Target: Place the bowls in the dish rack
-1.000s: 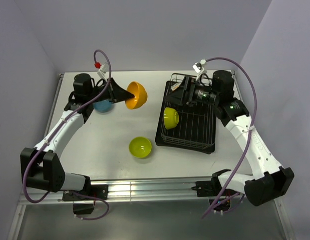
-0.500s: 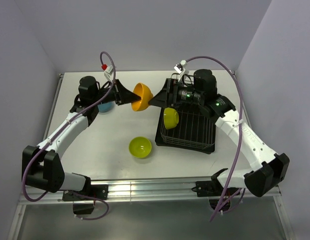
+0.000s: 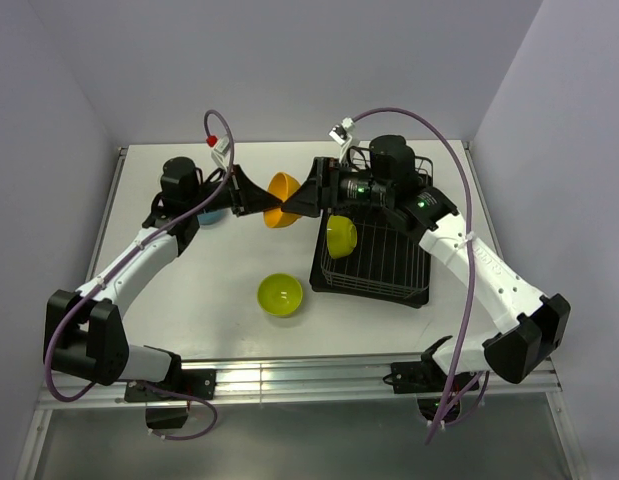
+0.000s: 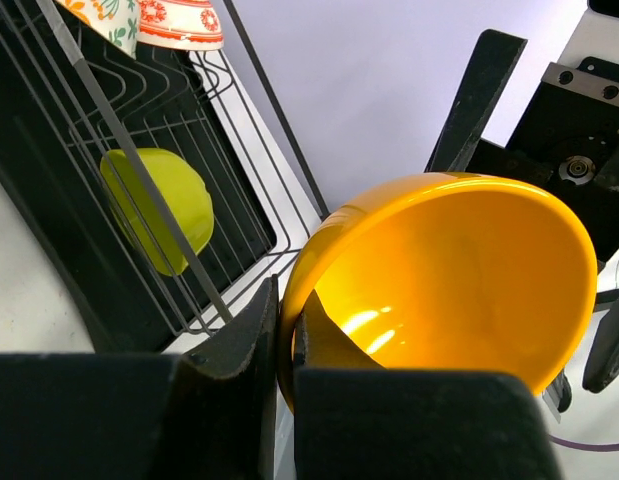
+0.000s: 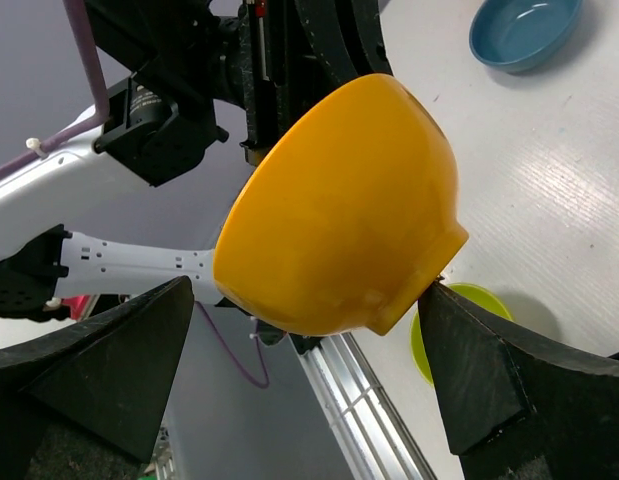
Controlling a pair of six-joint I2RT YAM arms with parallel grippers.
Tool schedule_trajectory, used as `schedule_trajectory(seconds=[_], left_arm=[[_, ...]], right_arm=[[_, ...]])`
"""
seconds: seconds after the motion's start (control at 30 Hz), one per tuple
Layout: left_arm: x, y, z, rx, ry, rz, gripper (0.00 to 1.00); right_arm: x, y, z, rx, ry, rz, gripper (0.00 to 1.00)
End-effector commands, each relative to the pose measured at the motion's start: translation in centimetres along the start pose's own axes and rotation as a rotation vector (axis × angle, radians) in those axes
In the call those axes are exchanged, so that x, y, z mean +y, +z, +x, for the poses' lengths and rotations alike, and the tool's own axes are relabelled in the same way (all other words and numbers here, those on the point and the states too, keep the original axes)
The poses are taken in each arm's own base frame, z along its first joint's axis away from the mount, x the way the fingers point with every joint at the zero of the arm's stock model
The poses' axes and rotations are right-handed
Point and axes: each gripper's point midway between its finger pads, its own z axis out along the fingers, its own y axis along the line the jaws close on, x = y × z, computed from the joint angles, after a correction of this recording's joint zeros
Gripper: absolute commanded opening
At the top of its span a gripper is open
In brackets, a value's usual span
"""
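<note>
The left gripper (image 4: 287, 322) pinches the rim of the orange bowl (image 4: 449, 280), one finger inside and one outside, and holds it in the air on its side, just left of the rack (image 3: 389, 262). The right gripper (image 5: 307, 290) faces it with fingers spread wide to either side of the bowl's base. Whether either pad touches yet, I cannot tell. This looks like a handover, with the right arm meant to carry the bowl on to the rack. Next, the right fingers need a firm hold on the bowl before the left lets go, or it may drop. The top view shows the two grippers meeting nose to nose, a green bowl (image 3: 340, 235) on edge in the rack, another green one (image 3: 280, 295) on the table (image 3: 189, 290), and a blue bowl (image 3: 211, 213) half hidden behind the left arm. Only the left wrist view shows the pinch itself, and two patterned bowls (image 4: 139, 18) at the rack's end.
</note>
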Motion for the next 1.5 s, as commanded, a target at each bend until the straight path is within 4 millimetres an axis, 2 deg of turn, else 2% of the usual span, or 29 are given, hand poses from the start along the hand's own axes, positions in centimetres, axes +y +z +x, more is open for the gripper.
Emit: schedule_trajectory(seconds=[0.0, 0.2, 0.47, 0.67, 0.77, 0.8, 0.83, 0.87, 0.9, 0.93, 0.97, 1.0, 1.1, 1.17, 1.3, 1.37, 1.4, 1.47], left_arm=[[-1.6, 0.0, -0.4, -0.013, 0.055, 0.042, 0.0], [-1.1, 0.1, -0.7, -0.024, 0.054, 0.013, 0.0], [-0.6, 0.2, -1.0, -0.048, 0.086, -0.054, 0.0], [-0.4, 0.1, -1.2, -0.06, 0.094, -0.07, 0.0], [-0.3, 0.1, -1.1, -0.061, 0.095, -0.074, 0.0], [-0.3, 0.1, -1.1, -0.061, 0.096, -0.074, 0.01], [-0.3, 0.1, -1.1, -0.06, 0.096, -0.077, 0.02], [-0.2, 0.1, -1.1, -0.059, 0.098, -0.08, 0.05], [-0.1, 0.1, -1.1, -0.057, 0.1, -0.084, 0.11], [-0.1, 0.1, -1.0, -0.054, 0.097, -0.088, 0.16], [0.1, 0.0, -1.1, -0.053, 0.106, -0.093, 0.2], [0.0, 0.1, -1.2, -0.055, 0.113, -0.1, 0.33], [0.4, -0.1, -1.5, -0.061, 0.12, -0.132, 0.56], [0.6, -0.2, -1.7, -0.065, 0.127, -0.145, 0.64], [0.7, -0.4, -2.2, -0.076, 0.138, -0.161, 0.71], [0.8, -0.6, -2.5, -0.079, 0.157, -0.171, 0.74], [1.0, -0.8, -2.8, -0.083, 0.157, -0.188, 0.81], [1.2, -1.3, -3.1, -0.081, 0.18, -0.21, 0.87]], right_arm=[[2.3, 0.1, -1.4, -0.036, -0.055, -0.053, 1.0], [2.0, 0.8, -0.8, -0.022, -0.013, -0.038, 1.0], [0.5, 1.6, -0.6, -0.019, 0.048, 0.019, 0.88], [0.3, 1.9, -0.3, -0.013, 0.072, 0.015, 0.65], [0.3, 1.9, 0.0, -0.003, 0.08, 0.004, 0.47], [0.4, 1.9, 0.1, 0.002, 0.083, -0.003, 0.34], [0.5, 1.9, 0.0, -0.002, 0.085, -0.006, 0.27], [0.5, 1.8, 0.0, -0.002, 0.084, -0.008, 0.19], [0.5, 1.7, -0.1, -0.004, 0.082, -0.008, 0.05], [0.5, 1.6, -0.2, -0.005, 0.077, -0.007, 0.0], [0.5, 1.5, -0.4, -0.009, 0.075, -0.005, 0.0], [0.3, 1.3, -0.7, -0.02, 0.076, 0.002, 0.0], [-0.1, 0.5, -1.3, -0.044, 0.076, 0.015, 0.0], [-0.6, 0.1, -1.5, -0.055, 0.072, 0.029, 0.0], [-1.4, -1.5, -2.0, -0.085, 0.044, 0.079, 0.0], [-2.5, -2.4, -2.4, -0.102, 0.048, 0.11, 0.0], [-2.9, -3.1, -2.3, -0.105, 0.035, 0.128, 0.0], [-4.8, -4.5, -2.7, -0.123, 0.027, 0.197, 0.0]])
